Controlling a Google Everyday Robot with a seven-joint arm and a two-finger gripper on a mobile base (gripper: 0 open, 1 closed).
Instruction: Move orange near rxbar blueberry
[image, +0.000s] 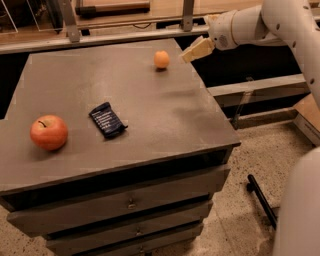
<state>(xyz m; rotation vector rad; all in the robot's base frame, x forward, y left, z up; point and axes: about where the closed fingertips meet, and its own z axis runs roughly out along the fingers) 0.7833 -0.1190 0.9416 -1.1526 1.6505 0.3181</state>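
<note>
The small round orange (161, 59) sits near the far right edge of the grey cabinet top (150, 110). The rxbar blueberry (107, 120), a dark flat wrapper with white text, lies left of the middle of the top, well apart from the orange. My gripper (192, 51) hangs on the white arm (265, 20) just right of the orange, above the top's far right edge, a short gap from the fruit. It holds nothing that I can see.
A larger red-orange apple (48, 132) with a stem sits at the left front of the top. Drawers (125, 205) face front below. Shelving and rails (130, 35) run behind. A black bar (262, 200) lies on the speckled floor at right.
</note>
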